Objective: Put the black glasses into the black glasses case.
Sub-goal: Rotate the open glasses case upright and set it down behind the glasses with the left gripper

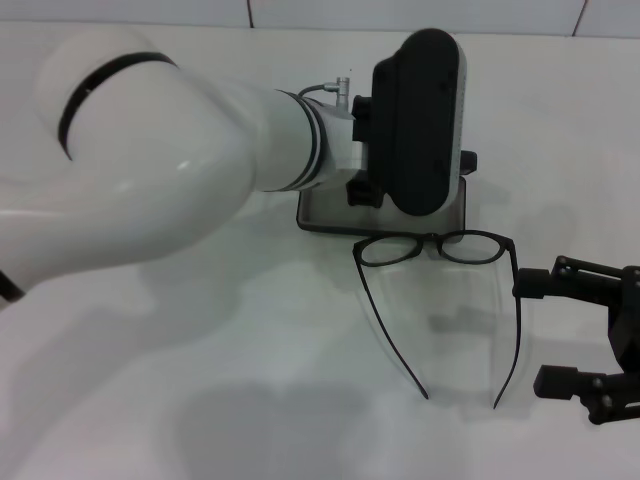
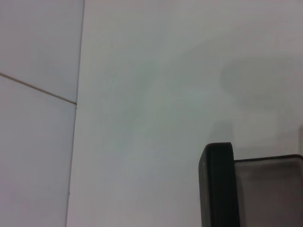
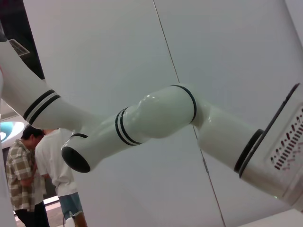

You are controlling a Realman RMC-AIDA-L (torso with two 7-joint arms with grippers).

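From the head view we see the thin black-framed glasses point(image 1: 436, 247) unfolded on the white worktop point(image 1: 250, 370), temples pointing at us, just left of the right pincer point(image 1: 572, 335), whose fingers stand apart. The left pincer point(image 1: 372, 150) is at the open black clamshell glasses case point(image 1: 330, 215) behind; we cannot tell its fingers. The left wrist view shows only the case's edge point(image 2: 218, 184). The right wrist view shows the left arm point(image 3: 156, 118) and two people.

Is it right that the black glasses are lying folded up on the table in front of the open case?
Not quite. The head view shows the black glasses unfolded, temple arms stretched out toward the robot. They do lie on the table in front of the open black glasses case.
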